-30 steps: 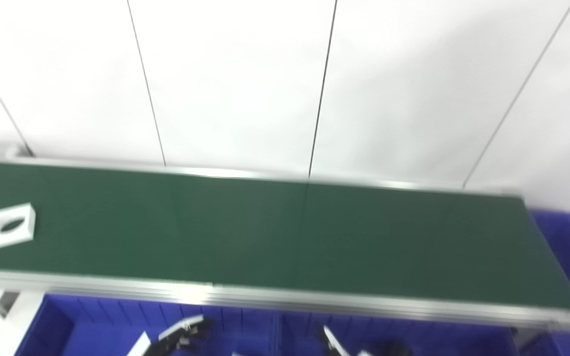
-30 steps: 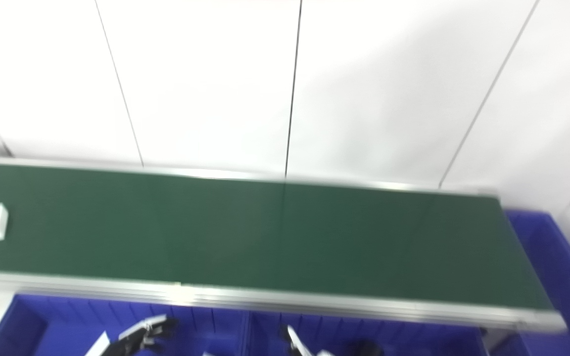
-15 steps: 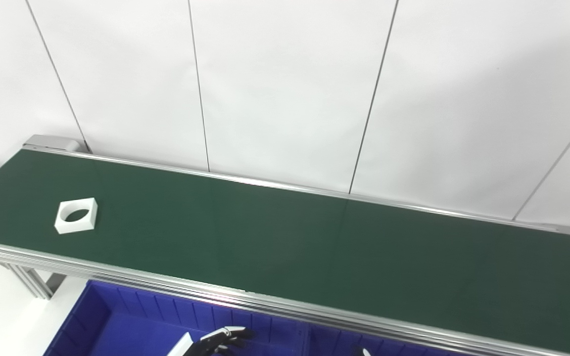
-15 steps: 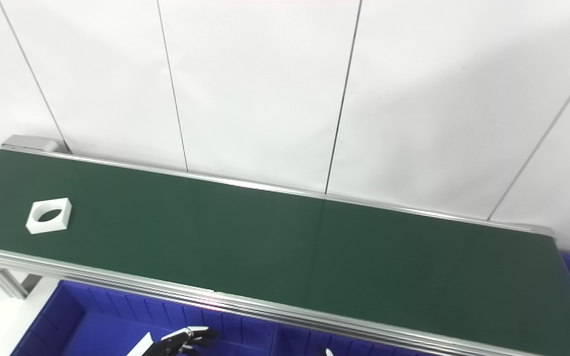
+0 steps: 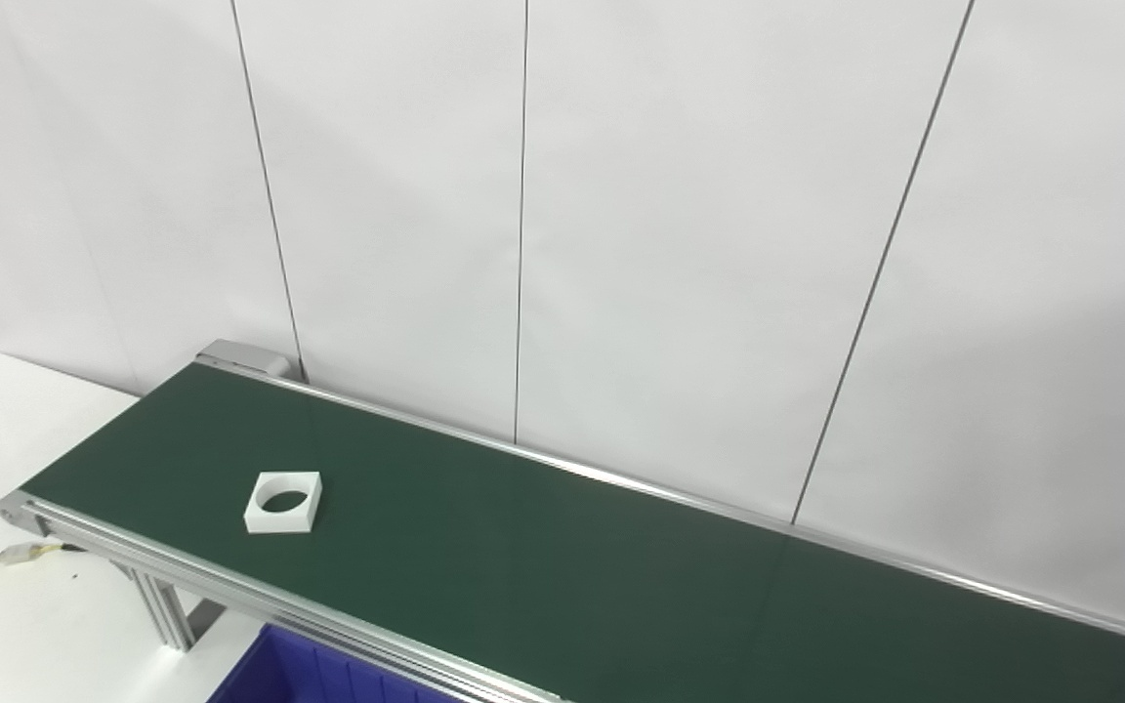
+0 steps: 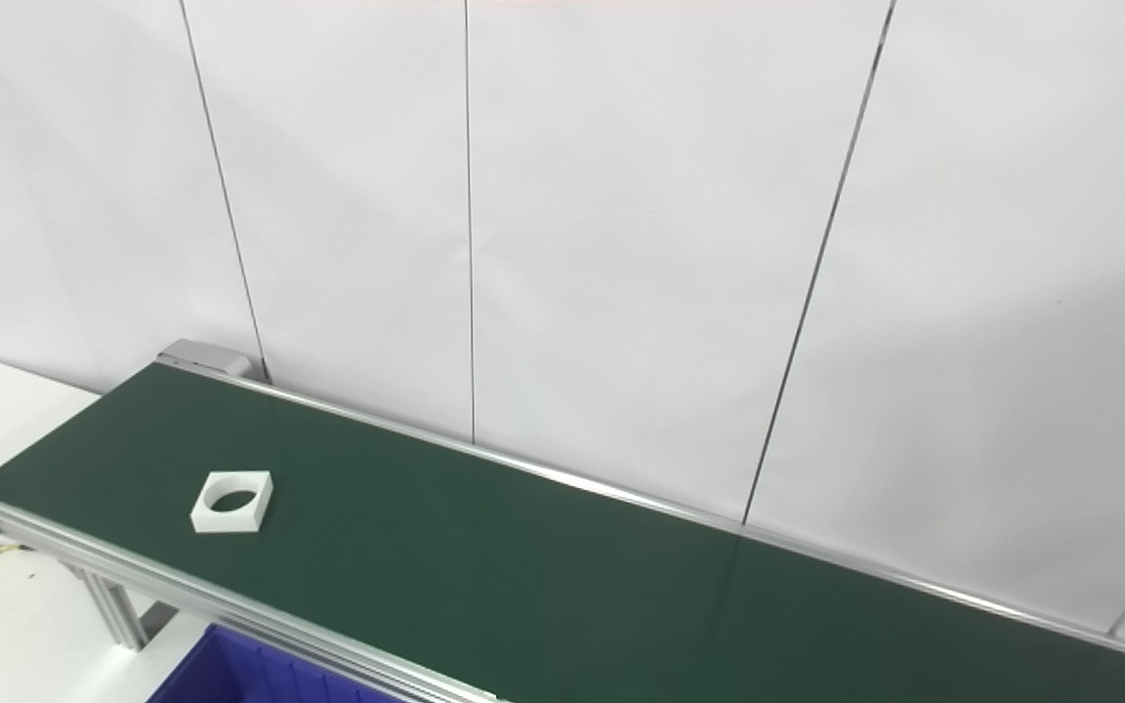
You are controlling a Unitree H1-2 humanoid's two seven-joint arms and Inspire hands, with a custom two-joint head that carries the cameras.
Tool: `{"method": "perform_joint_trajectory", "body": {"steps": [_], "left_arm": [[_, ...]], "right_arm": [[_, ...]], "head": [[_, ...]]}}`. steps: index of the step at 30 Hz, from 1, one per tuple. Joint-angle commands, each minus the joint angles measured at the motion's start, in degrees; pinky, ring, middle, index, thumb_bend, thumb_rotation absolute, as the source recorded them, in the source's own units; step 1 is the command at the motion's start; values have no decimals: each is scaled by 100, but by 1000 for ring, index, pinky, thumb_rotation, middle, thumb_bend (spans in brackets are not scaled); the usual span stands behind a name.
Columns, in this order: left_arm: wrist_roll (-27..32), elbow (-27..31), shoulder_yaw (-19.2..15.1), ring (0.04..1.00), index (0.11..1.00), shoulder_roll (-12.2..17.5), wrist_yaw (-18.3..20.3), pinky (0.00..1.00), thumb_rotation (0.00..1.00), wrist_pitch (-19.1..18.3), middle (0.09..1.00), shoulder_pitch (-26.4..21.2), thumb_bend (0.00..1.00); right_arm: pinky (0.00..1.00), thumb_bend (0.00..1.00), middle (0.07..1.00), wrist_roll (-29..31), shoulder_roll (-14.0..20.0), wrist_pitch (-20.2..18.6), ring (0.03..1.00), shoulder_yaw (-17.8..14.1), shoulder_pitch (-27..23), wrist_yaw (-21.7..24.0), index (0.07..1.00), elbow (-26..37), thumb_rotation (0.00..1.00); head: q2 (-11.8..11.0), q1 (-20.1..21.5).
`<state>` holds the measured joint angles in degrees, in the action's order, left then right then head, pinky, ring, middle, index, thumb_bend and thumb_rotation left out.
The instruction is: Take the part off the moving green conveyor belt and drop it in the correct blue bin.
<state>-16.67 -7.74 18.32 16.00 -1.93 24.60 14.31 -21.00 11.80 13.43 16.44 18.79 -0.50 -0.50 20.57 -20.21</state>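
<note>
A white square part with a round hole (image 5: 284, 503) lies flat on the green conveyor belt (image 5: 572, 586) near the belt's left end. It also shows in the right eye view, the part (image 6: 232, 502) sitting about midway between the belt's rails. A corner of a blue bin (image 5: 309, 674) peeks out below the belt's front rail at the bottom edge. Neither hand is in either view.
A white panelled wall (image 5: 621, 244) rises right behind the belt. A white table surface (image 5: 25, 625) lies at the left, with a cable (image 5: 6, 558) by the belt's end. The belt's metal leg (image 5: 162, 610) stands at the lower left.
The camera has swung up and to the left, so the whole picture has shifted. Both hands and most of the blue bins have dropped out of view. The part sits farther along the belt.
</note>
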Motion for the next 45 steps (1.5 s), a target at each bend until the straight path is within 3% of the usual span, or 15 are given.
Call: {"method": "perform_joint_trajectory", "body": {"steps": [1,15,22,29,36,41,45], "left_arm": [[-56,75,-3,736,770,10,-158,664,133,231,788,-67,920],[-128,40,-1,729,766,-75,-221,655,144,231,783,-68,924],[73,23,35,721,761,-120,-294,646,97,231,776,-75,924],[854,130,166,714,746,-140,-252,621,68,232,767,-34,887],[1544,896,-57,712,735,-331,59,596,79,232,769,244,881],[1775,1422,-355,714,745,-365,377,595,58,232,773,140,897],[1875,1679,-567,723,743,-412,570,607,94,223,776,62,929]], "right_arm": [[820,733,1000,-26,-15,517,959,-35,-98,-139,1000,4,104],[863,725,1000,-30,-5,486,970,-120,-105,-56,1000,4,57],[878,700,998,-34,15,445,969,-138,-134,-24,1000,-13,40],[889,695,1000,155,40,763,972,-180,-243,-33,1000,-348,11],[911,679,1000,209,57,1078,976,-197,-401,-52,1000,-715,63],[948,690,1000,280,24,1009,992,-218,-460,26,1000,-721,20],[898,704,1000,255,25,1118,972,-229,-518,-16,1000,-805,4]], "head": [[0,-4],[-5,-84],[-45,-185],[-117,-307],[-172,-390],[-168,-361],[-139,-306]]}}
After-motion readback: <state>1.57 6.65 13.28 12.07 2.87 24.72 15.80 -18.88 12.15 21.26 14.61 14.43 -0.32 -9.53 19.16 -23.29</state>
